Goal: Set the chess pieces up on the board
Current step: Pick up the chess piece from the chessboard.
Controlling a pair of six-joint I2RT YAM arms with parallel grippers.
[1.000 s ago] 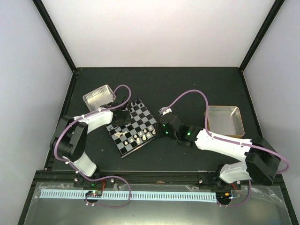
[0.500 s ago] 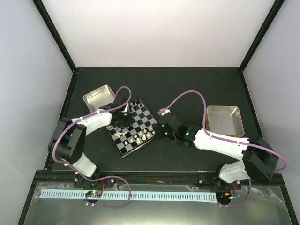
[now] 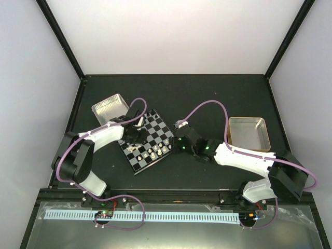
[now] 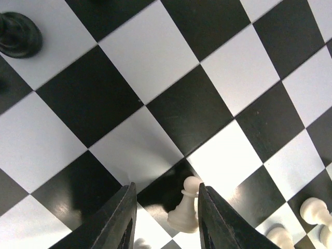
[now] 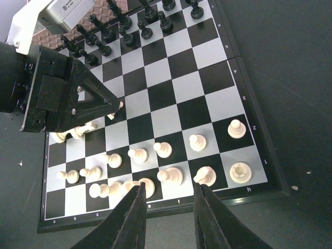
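Observation:
The board (image 3: 155, 136) lies tilted at the table's middle left. Cream-white chess pieces (image 5: 163, 149) stand in its two near rows, and a few lie tipped at the left (image 5: 72, 132). Black pieces (image 5: 124, 23) fill the far rows. My left gripper (image 4: 167, 215) is open low over the board, with one white pawn (image 4: 185, 210) between its fingers, close to the right finger (image 4: 215, 218). It also shows in the right wrist view (image 5: 111, 106). My right gripper (image 5: 168, 207) is open and empty, above the board's near edge by files e and f.
A ridged metal tray (image 3: 110, 106) sits beyond the board's left corner. A smooth metal tray (image 3: 249, 133) sits at the right. A black piece (image 4: 19, 35) stands a few squares from my left fingers. Black frame posts edge the table.
My left arm's elbow has swung a little to the left and its gripper has shifted slightly over the board. My right arm has hardly moved.

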